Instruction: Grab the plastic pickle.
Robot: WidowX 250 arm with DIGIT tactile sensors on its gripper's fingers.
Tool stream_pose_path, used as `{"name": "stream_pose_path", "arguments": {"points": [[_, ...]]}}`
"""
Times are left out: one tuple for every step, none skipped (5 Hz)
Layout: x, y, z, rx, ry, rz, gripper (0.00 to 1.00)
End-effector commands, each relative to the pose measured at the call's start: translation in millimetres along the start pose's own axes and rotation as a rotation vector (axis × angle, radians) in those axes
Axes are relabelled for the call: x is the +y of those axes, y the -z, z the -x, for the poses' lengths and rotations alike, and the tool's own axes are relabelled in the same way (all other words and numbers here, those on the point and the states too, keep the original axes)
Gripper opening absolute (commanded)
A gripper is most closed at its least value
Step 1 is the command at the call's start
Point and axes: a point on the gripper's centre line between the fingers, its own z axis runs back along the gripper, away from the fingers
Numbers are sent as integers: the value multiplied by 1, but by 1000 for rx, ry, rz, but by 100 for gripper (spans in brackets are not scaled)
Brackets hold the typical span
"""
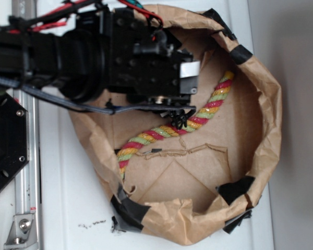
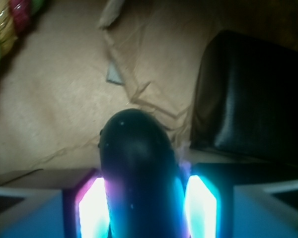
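The pincer is clamping the plastic pickle between its glowing pads — the dark capsule is sticking out forward over the brown paper. A patch of black tape is just to its right, the twisted rope lying farther left.

White tabletop, grey wall

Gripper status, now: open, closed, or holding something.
Gripper: closed on the pickle, which sits between both lit pads.
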Motion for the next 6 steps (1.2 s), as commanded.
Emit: {"name": "stream_pose_path", "arguments": {"points": [[-13, -101, -19, -161, 86, 46, 0], [-15, -133, -20, -172, 96, 49, 0], [-18, -143, -20, -184, 98, 33, 0], [-19, -144, -19, -219, 54, 82, 0], [-20, -142, -23, -185, 93, 81, 0], [-21, -139, -20, -192, 100, 66, 0]]}}
